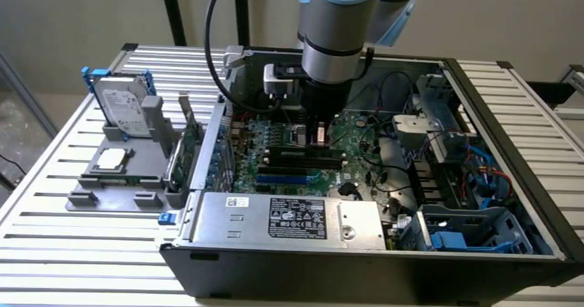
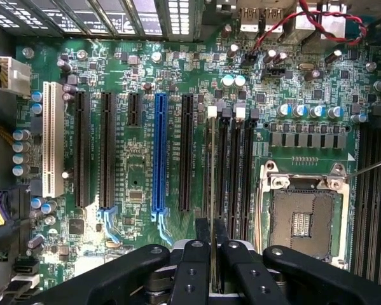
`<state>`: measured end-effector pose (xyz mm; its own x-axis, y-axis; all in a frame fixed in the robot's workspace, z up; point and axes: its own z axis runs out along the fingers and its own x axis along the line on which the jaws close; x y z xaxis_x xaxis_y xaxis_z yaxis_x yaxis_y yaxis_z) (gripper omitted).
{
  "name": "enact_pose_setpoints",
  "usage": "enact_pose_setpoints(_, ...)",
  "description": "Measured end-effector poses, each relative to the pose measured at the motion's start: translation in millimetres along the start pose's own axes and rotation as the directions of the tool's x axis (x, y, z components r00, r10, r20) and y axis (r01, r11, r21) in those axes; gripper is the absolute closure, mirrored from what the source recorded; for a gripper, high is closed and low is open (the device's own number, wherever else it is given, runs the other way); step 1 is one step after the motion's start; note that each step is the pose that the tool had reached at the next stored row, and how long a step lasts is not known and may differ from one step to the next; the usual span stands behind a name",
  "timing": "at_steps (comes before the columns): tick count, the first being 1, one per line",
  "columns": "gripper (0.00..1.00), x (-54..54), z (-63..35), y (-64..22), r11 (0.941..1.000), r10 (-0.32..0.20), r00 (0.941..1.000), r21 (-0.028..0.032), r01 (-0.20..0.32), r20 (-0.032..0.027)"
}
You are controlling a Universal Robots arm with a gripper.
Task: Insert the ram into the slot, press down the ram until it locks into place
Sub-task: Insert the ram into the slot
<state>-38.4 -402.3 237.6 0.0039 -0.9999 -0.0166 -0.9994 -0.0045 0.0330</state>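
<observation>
My gripper [image 2: 213,232] is shut on the ram [image 2: 214,184], a thin green stick seen edge-on in the wrist view, running up from between the black fingers [image 2: 195,267]. The stick hangs directly over the outermost of the parallel black memory sockets [image 2: 235,171], lined up with that slot's white latch clip [image 2: 211,113]. I cannot tell whether its lower edge touches the slot. In the exterior view the gripper [image 1: 319,137] reaches down into the open computer case with the ram's pale label [image 1: 319,133] showing, just above the black sockets [image 1: 301,158].
A long blue slot [image 2: 158,152] and black expansion slots lie beside the memory sockets; the silver processor socket [image 2: 303,216] lies on the other side. Red and black cables [image 2: 333,25] cross one corner. A power supply [image 1: 292,218], drive cage [image 1: 474,232] and case walls enclose the board. A hard drive [image 1: 123,105] stands outside.
</observation>
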Motion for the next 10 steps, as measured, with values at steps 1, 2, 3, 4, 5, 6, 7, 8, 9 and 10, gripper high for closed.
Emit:
enact_pose_setpoints(1,0.86,0.0,0.3,0.0,1.0,0.0,1.0,0.0,0.0,0.0001)
enact_pose_setpoints(2,0.86,0.0,0.8,0.0,1.0,0.0,1.0,0.0001,0.0,0.0001)
enact_pose_setpoints(3,0.86,0.0,1.4,-0.1,1.0,0.0,1.0,0.0001,0.0,0.0001)
enact_pose_setpoints(4,0.86,0.0,2.0,-0.1,1.0,0.0,1.0,0.0001,0.0,0.0)
enact_pose_setpoints(5,0.86,-0.1,2.7,-0.1,1.0,0.0,1.0,0.0001,0.0,0.0001)
enact_pose_setpoints(6,0.86,-0.2,3.2,-0.1,1.0,0.0,1.0,0.0001,0.0,0.0001)
enact_pose_setpoints(7,0.86,-0.2,3.6,-0.2,1.0,0.0,1.0,0.0001,0.0,0.0)
enact_pose_setpoints(8,0.86,-0.3,3.9,-0.3,1.0,0.001,1.0,0.0,-0.001,-0.0001)
enact_pose_setpoints(9,0.86,-0.4,3.9,-0.4,1.0,0.001,1.0,-0.0001,-0.001,-0.0002)
enact_pose_setpoints(10,0.86,-0.4,4.0,-0.5,1.0,0.001,1.0,0.0,-0.001,-0.0003)
